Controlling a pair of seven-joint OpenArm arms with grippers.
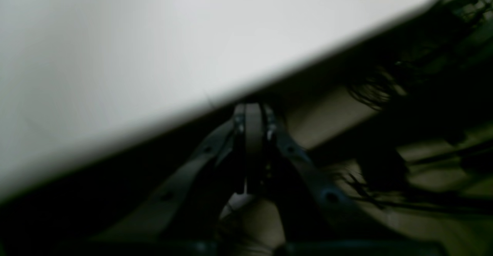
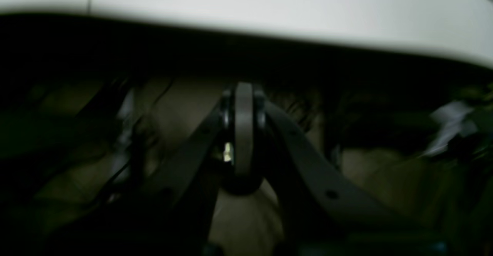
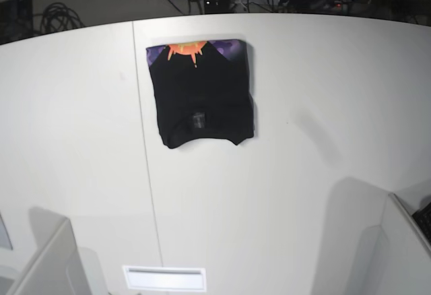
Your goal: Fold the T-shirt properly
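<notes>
The black T-shirt [image 3: 202,96] lies folded into a compact rectangle on the white table [image 3: 303,174], toward the far middle. A strip of its purple and orange print [image 3: 192,51] shows along the far edge, and the collar faces the near side. My left gripper [image 1: 252,107] is shut with nothing in it. It hangs off the table's edge [image 1: 154,48], over the dim floor. In the right wrist view my right gripper [image 2: 243,88] is also shut and empty, below the table's edge [image 2: 269,2]. Neither gripper is near the shirt.
Grey panels fill the near left corner [image 3: 47,261] and near right corner [image 3: 404,248] of the base view. A seam [image 3: 145,174] runs down the table left of the shirt. A white strip [image 3: 163,278] sits at the near edge. Cables [image 3: 54,15] lie behind the table.
</notes>
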